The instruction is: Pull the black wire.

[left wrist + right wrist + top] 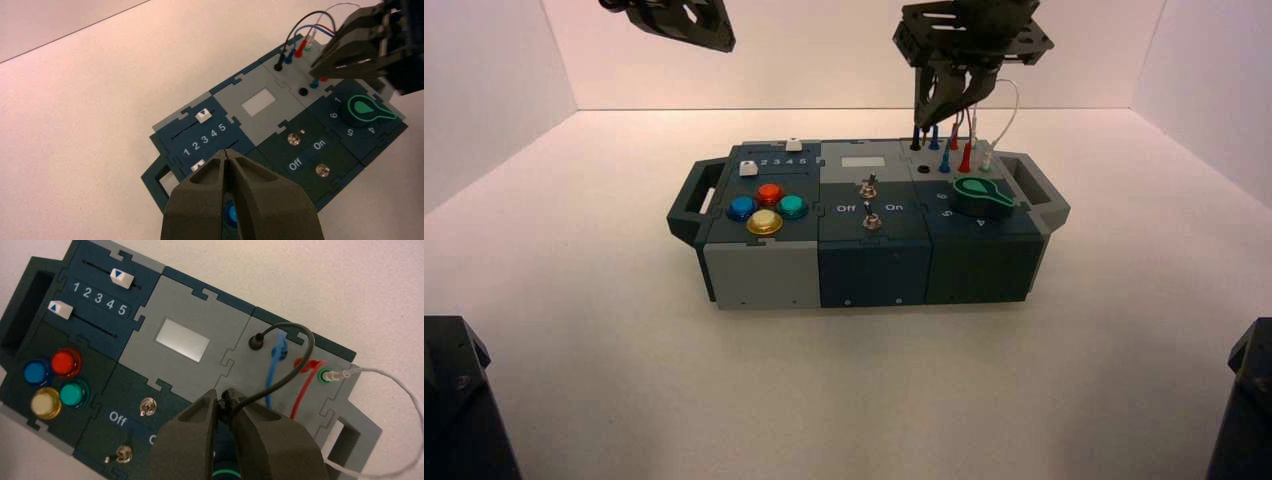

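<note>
My right pincer (pixel 224 396), above the box's right part, grips 1 plug of the black wire (pixel 306 347); its other plug sits in the far-row black socket (pixel 256 342), and the lead arches between. My left pincer (pixel 226 152), narrow and closed, waits above the box's left part.

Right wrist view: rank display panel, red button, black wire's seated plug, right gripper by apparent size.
1. Right gripper, largest, being nearest the camera
2. Display panel
3. Red button
4. Black wire's seated plug
</note>
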Controlling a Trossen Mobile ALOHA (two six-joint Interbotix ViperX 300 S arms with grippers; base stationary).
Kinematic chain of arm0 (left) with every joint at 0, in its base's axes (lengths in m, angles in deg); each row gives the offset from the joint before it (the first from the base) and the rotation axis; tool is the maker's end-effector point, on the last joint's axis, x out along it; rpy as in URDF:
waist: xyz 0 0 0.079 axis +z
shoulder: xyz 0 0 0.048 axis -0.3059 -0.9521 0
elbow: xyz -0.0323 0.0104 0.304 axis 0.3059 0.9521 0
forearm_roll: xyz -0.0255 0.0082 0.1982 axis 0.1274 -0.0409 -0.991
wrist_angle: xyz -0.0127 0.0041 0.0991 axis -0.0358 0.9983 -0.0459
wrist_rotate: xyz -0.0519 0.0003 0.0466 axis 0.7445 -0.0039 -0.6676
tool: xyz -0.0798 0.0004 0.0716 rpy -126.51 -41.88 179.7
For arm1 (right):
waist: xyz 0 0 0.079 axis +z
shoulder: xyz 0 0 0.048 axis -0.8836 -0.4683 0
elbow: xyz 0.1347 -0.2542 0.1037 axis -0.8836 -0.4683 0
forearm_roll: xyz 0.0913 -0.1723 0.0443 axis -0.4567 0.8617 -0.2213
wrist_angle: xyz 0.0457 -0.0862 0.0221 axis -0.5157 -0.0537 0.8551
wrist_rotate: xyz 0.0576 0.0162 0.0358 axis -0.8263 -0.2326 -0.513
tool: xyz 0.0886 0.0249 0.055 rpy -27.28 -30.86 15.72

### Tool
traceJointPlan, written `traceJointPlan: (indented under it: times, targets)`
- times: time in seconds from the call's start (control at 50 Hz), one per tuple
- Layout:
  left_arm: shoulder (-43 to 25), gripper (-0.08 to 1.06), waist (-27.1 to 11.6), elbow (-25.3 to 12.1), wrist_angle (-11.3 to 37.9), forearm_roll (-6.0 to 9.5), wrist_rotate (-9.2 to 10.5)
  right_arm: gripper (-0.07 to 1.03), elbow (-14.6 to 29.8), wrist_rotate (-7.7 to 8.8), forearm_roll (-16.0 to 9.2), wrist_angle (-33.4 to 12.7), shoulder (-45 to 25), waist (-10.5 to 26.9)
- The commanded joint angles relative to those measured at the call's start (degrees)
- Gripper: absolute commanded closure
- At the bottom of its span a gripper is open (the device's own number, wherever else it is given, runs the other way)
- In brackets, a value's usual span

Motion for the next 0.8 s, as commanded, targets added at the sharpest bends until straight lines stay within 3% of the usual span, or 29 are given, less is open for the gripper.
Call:
traceJointPlan:
  times: [0.02,0.3,0.32,0.36,0.8]
  targets:
    - [0.62,1.01,0.62,-1.49,-0.26,-0.44,-0.26,0.83,2.37,0.09,-0.09,-0.88,1.76,0.09]
    - [0.70,1.01,2.02,-1.85,-0.26,-0.44,-0.26,0.72,2.20,0.00,-0.35,-1.67,3.34,0.18]
    - [0.79,1.01,2.20,-1.93,-0.26,-0.44,-0.26,0.65,2.02,-0.09,-0.44,-1.85,3.78,0.18]
    - [0.70,1.01,2.20,-1.85,-0.26,-0.53,-0.26,0.62,1.93,-0.18,-0.53,-2.11,4.13,0.18]
    - [0.70,1.01,2.20,-1.93,0.09,-0.53,-0.35,0.59,2.11,-0.18,-0.62,-2.64,7.03,0.18]
